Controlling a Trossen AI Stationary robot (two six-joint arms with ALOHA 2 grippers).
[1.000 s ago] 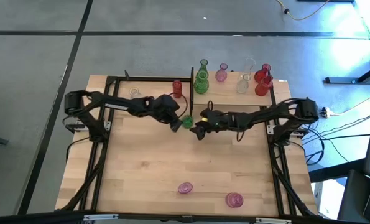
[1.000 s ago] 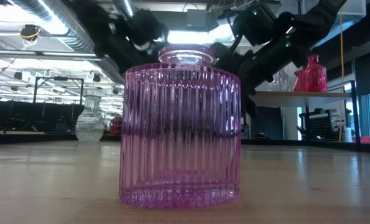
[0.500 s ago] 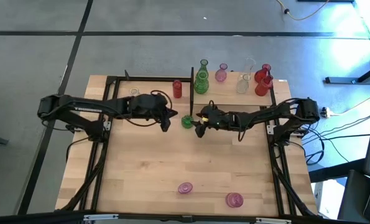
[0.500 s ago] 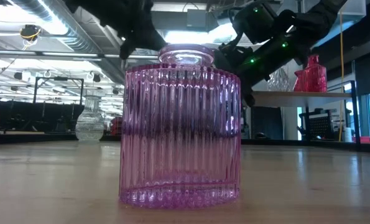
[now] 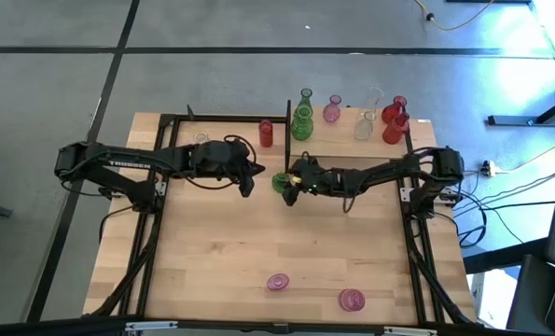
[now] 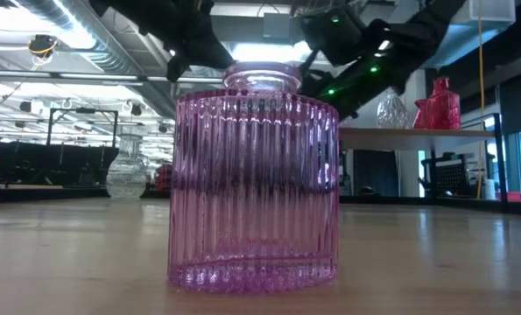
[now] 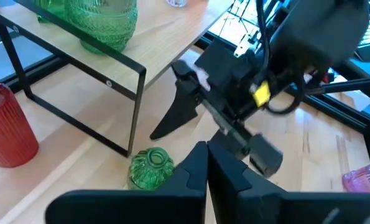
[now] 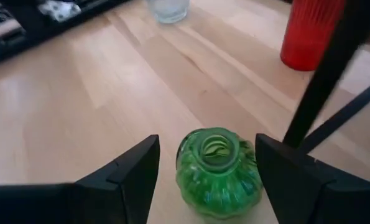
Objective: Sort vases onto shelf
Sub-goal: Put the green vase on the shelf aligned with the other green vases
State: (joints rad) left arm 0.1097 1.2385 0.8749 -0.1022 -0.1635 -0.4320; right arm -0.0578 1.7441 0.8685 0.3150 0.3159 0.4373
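Now the right gripper point(image 5: 286, 182) has slid left since the earlier frame, its open jaws lined up with the small green vase point(image 5: 280, 182) at centre frame, beside the shelf point(image 5: 352, 142) post. Left gripper point(image 5: 249, 182), jaws closed, stays left of it.

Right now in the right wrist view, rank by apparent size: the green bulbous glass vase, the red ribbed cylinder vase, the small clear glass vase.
1. Green bulbous glass vase, though nearest the camera.
2. Red ribbed cylinder vase, partly cropped.
3. Small clear glass vase, farthest and cropped, so unsure.
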